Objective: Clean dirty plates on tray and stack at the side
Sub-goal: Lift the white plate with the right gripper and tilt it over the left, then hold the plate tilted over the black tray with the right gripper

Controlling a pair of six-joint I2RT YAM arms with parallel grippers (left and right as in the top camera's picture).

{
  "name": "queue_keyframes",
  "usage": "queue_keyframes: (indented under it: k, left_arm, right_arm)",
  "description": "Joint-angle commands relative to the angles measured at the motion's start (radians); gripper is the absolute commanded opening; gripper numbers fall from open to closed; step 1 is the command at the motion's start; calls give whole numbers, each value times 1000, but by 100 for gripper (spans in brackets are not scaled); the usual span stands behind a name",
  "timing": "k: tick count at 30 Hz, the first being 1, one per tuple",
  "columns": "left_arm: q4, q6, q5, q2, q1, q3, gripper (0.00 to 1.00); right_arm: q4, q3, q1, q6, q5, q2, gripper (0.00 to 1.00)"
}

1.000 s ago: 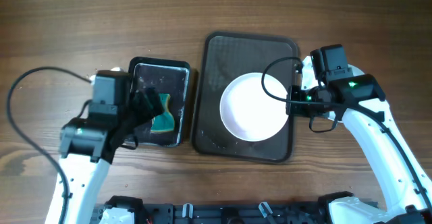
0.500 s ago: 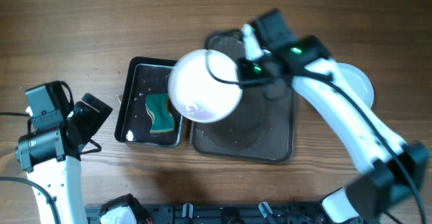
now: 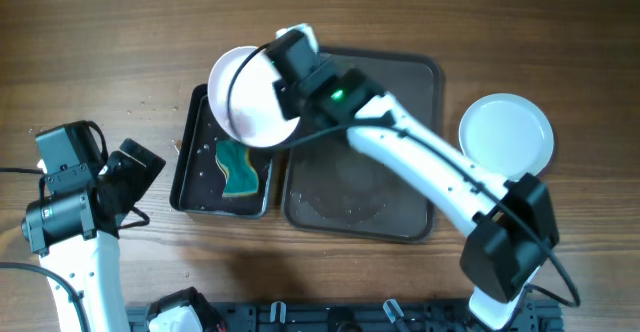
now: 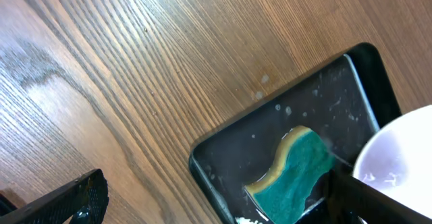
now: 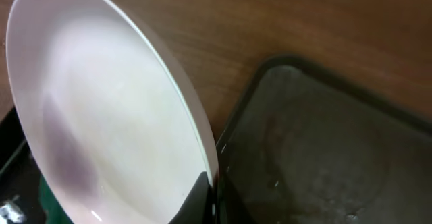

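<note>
My right gripper is shut on the rim of a white plate and holds it tilted above the small black basin. In the right wrist view the plate fills the left side, with the fingers pinching its edge. A green sponge lies in the basin; the left wrist view shows the sponge too. My left gripper is open and empty over the table, left of the basin. A second white plate lies on the table at the right.
The large dark tray in the middle holds no plate and looks wet. The basin has water drops in it. Bare wood lies around the tray and the basin.
My right arm has carried the plate left from over the tray's middle to above the basin. The left arm has kept still since half a second ago.
</note>
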Motion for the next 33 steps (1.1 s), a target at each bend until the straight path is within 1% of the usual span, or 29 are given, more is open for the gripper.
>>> queue_keyframes:
  k: [1,3,5,13,16,21,29,33]
  left_arm:
    - [0,-13,16,-13,9,8,100]
    - [0,-13,16,-13,9,8,100]
    - [0,-13,16,-13,9,8,100]
    - [0,-13,16,-13,9,8,100]
    - [0,-13,16,-13,9,8,100]
    - [0,-13,16,-13,9,8,100]
    - [0,-13,16,-13,9,8,100]
    - [0,-13,16,-13,9,8,100]
  right_arm:
    - [37,31,100,-70,326,-11,4]
    - [55,31,144,-80,457,-11,4]
    - [77,31,183,-122,552,-11,4]
    - [145,31,278,-230,806,-11,4]
    - [177,31,293,-278,833,-11,4]
    - [253,31,316,-416,888,-11,4]
    - [280,31,319,-441,887,-11,4]
    - [314,31,322,-541,887,-11,4]
